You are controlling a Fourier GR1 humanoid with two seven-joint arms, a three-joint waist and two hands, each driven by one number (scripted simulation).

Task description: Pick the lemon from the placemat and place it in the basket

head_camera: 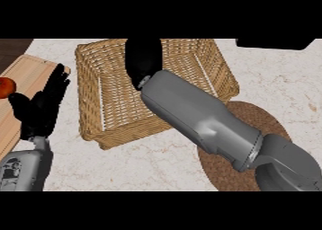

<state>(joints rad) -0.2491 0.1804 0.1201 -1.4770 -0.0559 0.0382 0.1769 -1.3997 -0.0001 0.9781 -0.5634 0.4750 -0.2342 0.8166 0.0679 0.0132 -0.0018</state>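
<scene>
Reaching across from the placemat, the right hand hangs over the basket to deliver, its grasp unreadable, no lemon visible, while the left hand rests open.

A pale marbled counter carries a wicker basket near centre, a wooden cutting board at nine o'clock, a round woven placemat at five o'clock.
</scene>
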